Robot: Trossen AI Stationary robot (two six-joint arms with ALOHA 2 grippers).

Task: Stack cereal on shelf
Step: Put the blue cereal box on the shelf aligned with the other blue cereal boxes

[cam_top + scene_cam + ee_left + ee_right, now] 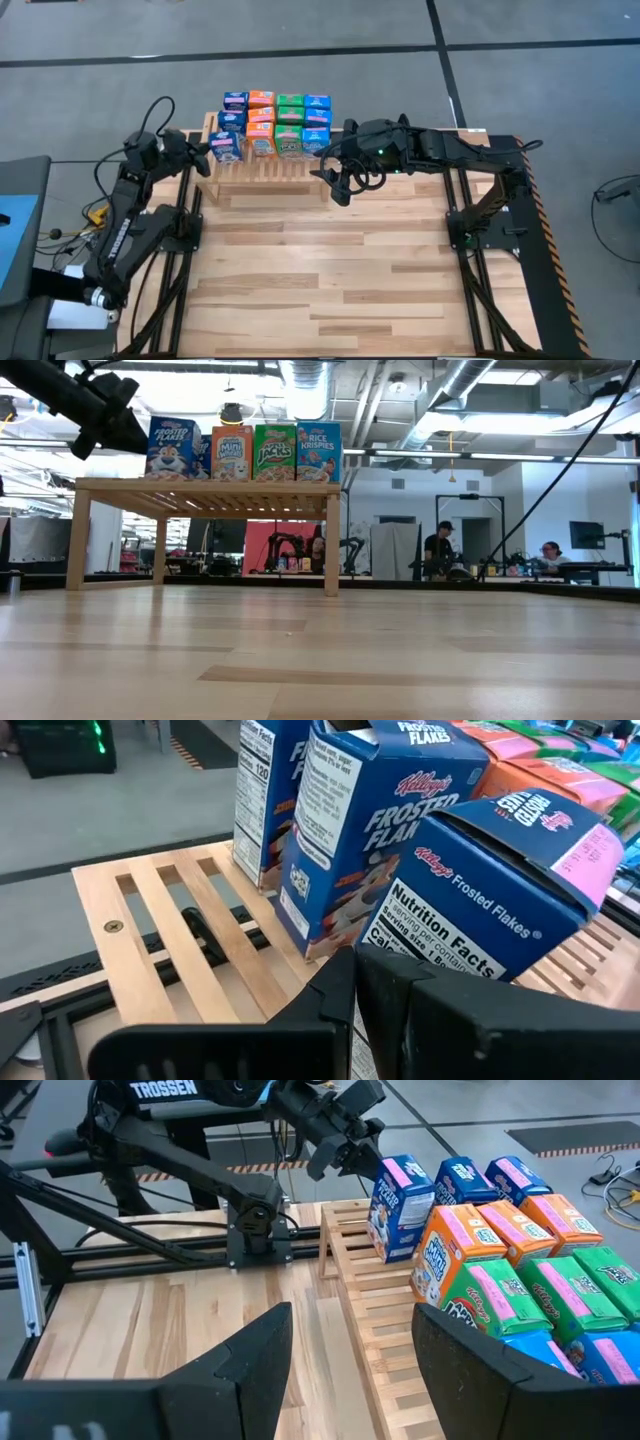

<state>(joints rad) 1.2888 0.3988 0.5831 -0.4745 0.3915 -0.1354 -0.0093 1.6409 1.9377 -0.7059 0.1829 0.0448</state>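
Shut left gripper touching tilted blue cardboard Frosted Flakes box on light-wood slatted shelf just ahead; right gripper open, waiting beside; apparently nudging upright, needing gentle forward push next.

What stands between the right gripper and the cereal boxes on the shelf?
Nothing visible. The right gripper hangs open beside the shelf, with only bare slats between it and the cereal boxes. The left gripper is on the other side.
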